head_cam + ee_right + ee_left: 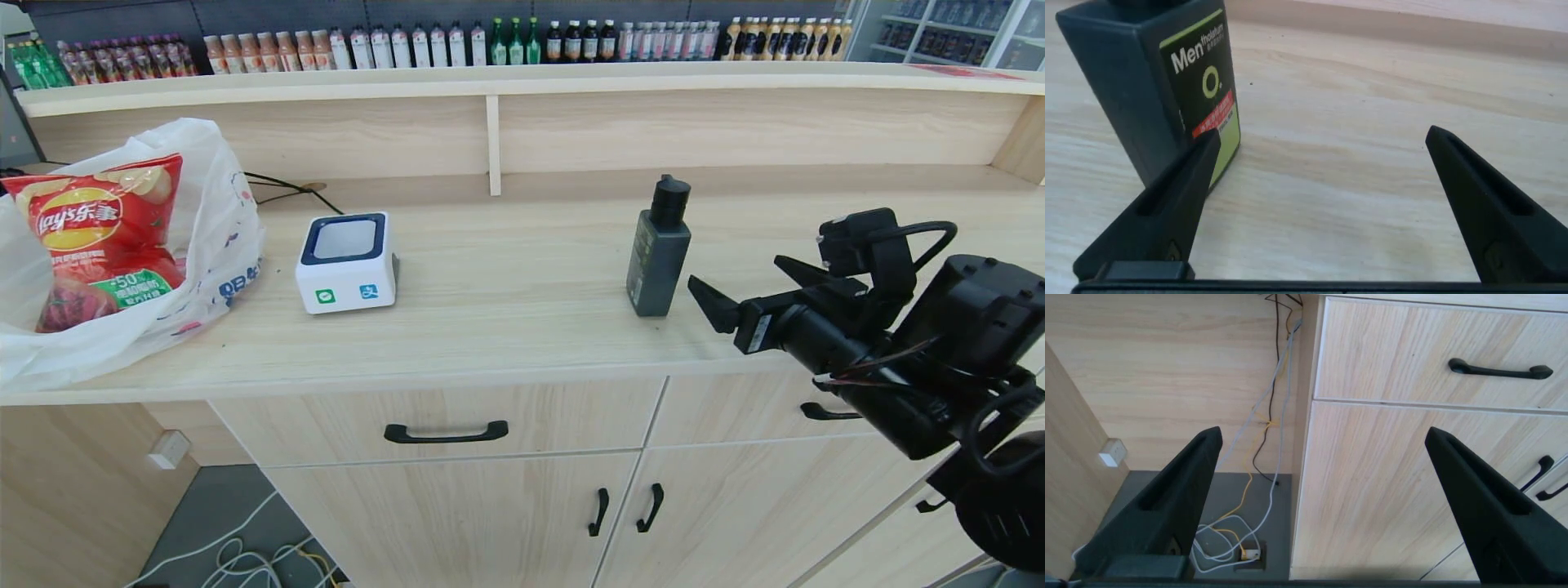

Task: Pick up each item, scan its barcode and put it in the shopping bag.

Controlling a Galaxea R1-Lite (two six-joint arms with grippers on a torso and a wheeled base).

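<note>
1. Countertop (522, 269) of pale wood-grain laminate runs flat to a straight front edge, and a raised back shelf (490, 82) walls its far side.
2. Bare surface lies open between the white, cube-shaped scanner (347, 261) and the dark bottle (658, 249), which stand well apart.
3. The bottle stands upright near the front edge on the robot's right. It has a slab-sided grey-green plastic body and a round black cap.
4. The right gripper (739, 286) hangs just beside the bottle over the counter's edge, its black wedge-shaped fingers spread wide and holding nothing.
5. A thin, crinkled white shopping bag (220, 220) slumps at the counter's left end, with a glossy red chips packet (102, 229) inside.
6. The left gripper (1320, 441) hangs before the cabinet front (1372, 490), fingers wide apart and empty, above loose cables (1241, 531) on the dark floor.
</note>
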